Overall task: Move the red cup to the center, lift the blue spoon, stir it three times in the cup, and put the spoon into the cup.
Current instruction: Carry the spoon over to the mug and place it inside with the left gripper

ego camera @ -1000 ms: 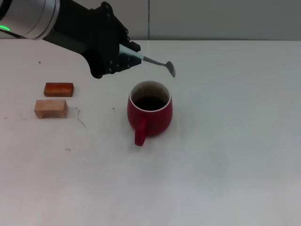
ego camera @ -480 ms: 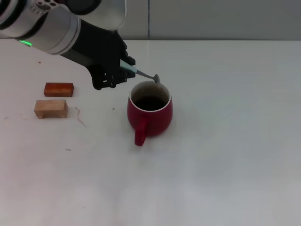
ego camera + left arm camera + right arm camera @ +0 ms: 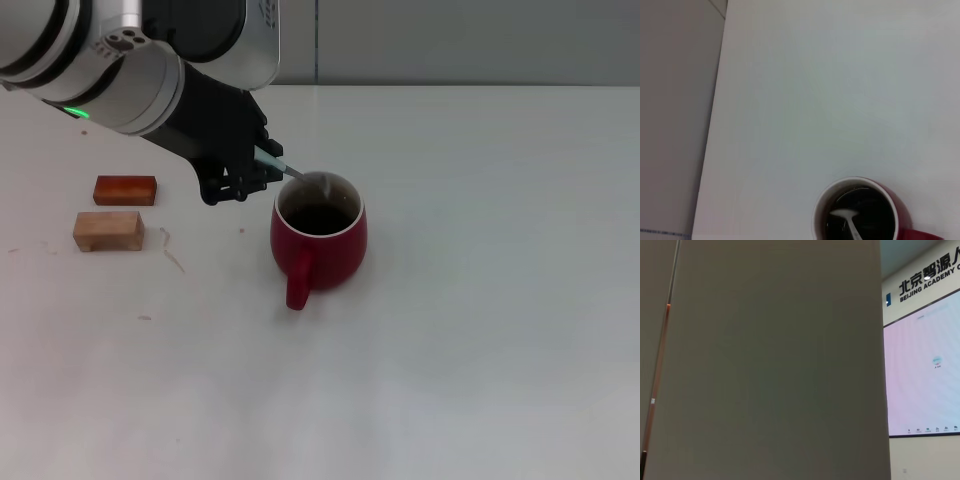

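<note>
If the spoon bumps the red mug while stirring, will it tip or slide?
Probably neither. The red cup looks squat, broad-based and ceramic, so likely heavy for its size. The blue spoon, held by the left tool, is slim; on the smooth table it might slide slightly.

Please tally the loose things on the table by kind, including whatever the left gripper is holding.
Red cup: 1
Blue spoon, held by the left gripper with its bowl in the cup: 1
Wooden blocks, reddish-brown and tan: 2
Total: 4
</note>
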Available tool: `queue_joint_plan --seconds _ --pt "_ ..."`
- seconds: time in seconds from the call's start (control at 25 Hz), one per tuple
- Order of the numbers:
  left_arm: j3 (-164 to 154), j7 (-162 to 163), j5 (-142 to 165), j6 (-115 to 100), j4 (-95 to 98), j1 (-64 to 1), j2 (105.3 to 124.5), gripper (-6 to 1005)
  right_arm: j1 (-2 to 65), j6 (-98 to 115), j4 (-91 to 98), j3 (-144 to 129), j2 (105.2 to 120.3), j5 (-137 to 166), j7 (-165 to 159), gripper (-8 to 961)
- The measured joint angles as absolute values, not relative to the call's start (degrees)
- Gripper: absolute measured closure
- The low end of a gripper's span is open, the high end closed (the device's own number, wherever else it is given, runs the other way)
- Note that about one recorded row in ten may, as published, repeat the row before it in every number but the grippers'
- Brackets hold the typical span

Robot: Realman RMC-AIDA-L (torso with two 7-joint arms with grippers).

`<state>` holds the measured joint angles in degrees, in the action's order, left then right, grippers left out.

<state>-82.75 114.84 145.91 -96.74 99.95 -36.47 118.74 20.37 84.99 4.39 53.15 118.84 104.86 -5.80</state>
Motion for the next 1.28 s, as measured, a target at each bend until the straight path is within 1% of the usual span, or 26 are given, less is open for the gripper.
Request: queue_joint_plan --seconds 0.84,1.28 --pt "-86.29 113.82 147.94 -93.42 93.42 -35.29 118.65 830 19.50 85.43 3.69 52.82 118.91 104.85 -5.80 412" --pt "-87.83 113.81 146.08 -92.41 91.17 -36.02 118.82 829 19.32 85.43 3.60 52.82 118.91 104.85 -5.80 412"
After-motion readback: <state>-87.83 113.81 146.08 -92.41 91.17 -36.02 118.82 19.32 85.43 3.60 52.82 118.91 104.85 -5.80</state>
